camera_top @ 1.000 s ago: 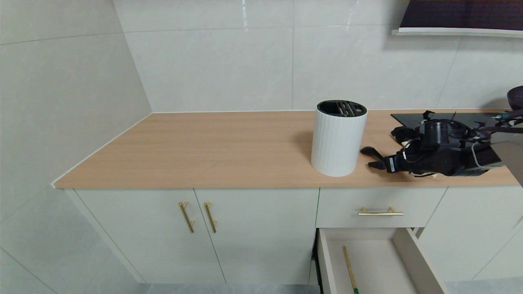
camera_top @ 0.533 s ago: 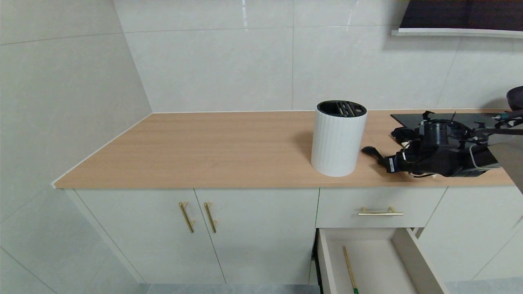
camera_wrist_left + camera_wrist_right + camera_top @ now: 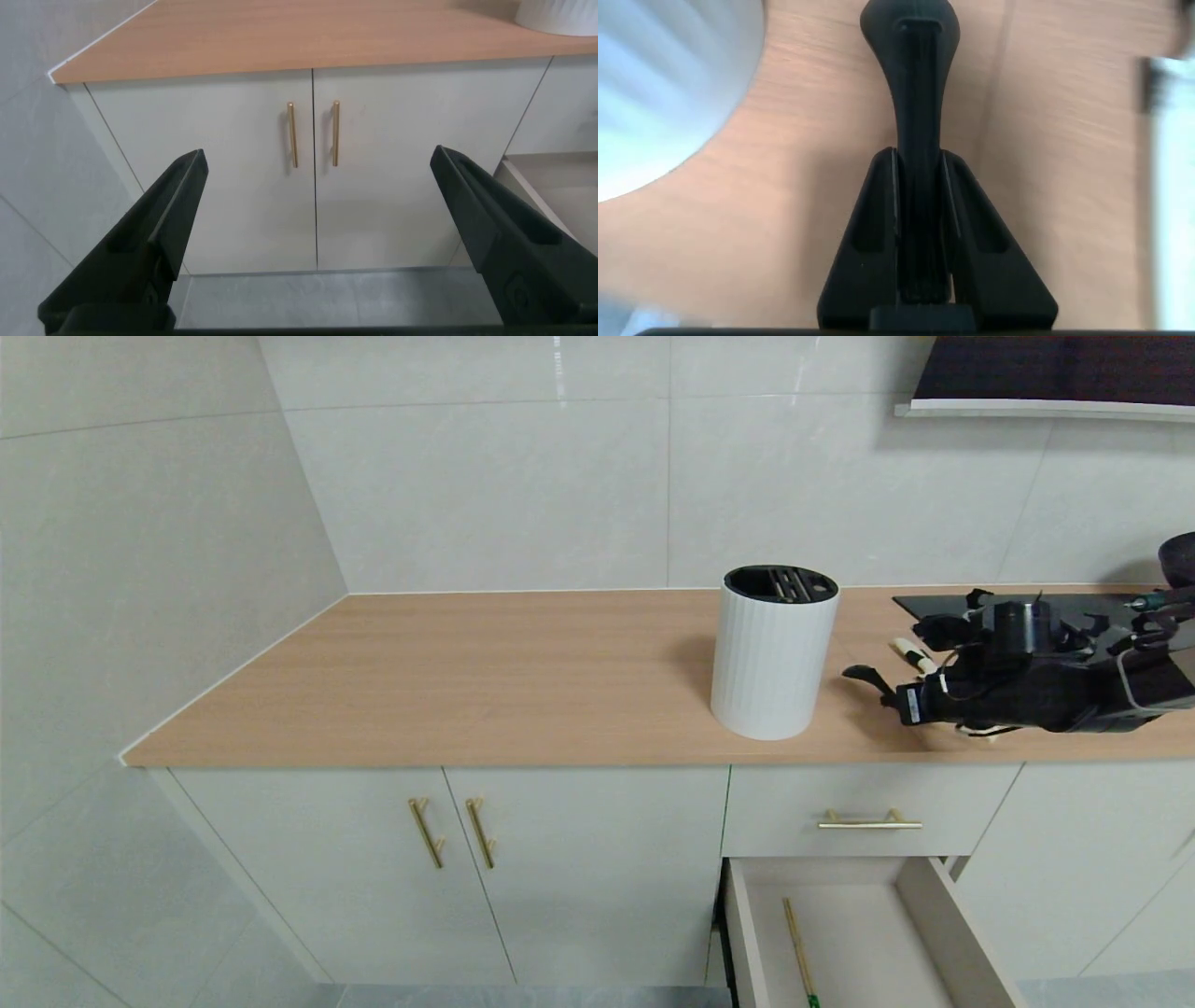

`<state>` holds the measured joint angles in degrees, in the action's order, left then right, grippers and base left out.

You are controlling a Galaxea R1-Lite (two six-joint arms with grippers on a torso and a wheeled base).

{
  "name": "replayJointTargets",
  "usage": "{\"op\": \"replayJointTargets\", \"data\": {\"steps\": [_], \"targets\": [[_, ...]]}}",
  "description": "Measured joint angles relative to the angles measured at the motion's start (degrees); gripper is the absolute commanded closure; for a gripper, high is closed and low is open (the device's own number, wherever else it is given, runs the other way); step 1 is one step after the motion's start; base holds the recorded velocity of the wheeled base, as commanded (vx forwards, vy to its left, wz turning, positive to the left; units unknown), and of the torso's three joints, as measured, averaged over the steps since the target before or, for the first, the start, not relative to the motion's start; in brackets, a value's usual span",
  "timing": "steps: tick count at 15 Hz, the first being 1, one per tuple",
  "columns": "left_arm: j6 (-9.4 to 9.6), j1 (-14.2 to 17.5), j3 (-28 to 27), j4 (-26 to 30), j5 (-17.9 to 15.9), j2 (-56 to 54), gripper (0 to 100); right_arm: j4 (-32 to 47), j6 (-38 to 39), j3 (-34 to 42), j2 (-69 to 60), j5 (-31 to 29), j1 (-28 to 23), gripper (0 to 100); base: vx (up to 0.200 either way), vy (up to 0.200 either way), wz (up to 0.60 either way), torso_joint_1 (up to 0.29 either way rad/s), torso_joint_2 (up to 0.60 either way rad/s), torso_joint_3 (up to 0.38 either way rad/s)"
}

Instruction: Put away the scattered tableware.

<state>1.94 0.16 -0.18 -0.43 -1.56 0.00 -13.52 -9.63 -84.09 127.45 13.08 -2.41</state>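
Note:
My right gripper [image 3: 904,695] hovers just above the wooden counter [image 3: 513,672], to the right of the white ribbed utensil holder [image 3: 773,653]. It is shut on a black-handled utensil [image 3: 861,675] whose rounded end points toward the holder. In the right wrist view the right gripper [image 3: 918,163] pinches the black handle [image 3: 910,56] on both sides, with the holder [image 3: 663,84] beside it. A cream stick-like utensil [image 3: 913,655] lies on the counter behind the gripper. My left gripper [image 3: 320,163] is open, low in front of the cabinet doors.
Below the counter on the right, a drawer [image 3: 920,905] stands pulled out with a pair of chopsticks [image 3: 796,943] inside. A black cooktop [image 3: 943,605] sits at the back right. Cabinet doors with gold handles [image 3: 453,831] are below the counter's left part.
My right gripper has moved right and slightly up with the black-handled utensil, away from the holder. This uncovered the cream utensil on the counter.

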Motion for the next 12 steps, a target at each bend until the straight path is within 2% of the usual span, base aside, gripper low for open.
{"op": "replayJointTargets", "data": {"steps": [10, 12], "targets": [[0.0, 0.0, 0.0, 0.0, 0.0, 0.0, 0, -0.5, 4.7, 44.4, -32.5, -1.2, 0.8, 100, 0.0, 0.0, 0.0, 0.0, 0.0, 0.0], [0.0, 0.0, 0.0, 0.0, 0.0, 0.0, 0, -0.6, 5.0, 49.9, -35.4, -3.5, 1.6, 100, 0.0, 0.0, 0.0, 0.0, 0.0, 0.0]]}}
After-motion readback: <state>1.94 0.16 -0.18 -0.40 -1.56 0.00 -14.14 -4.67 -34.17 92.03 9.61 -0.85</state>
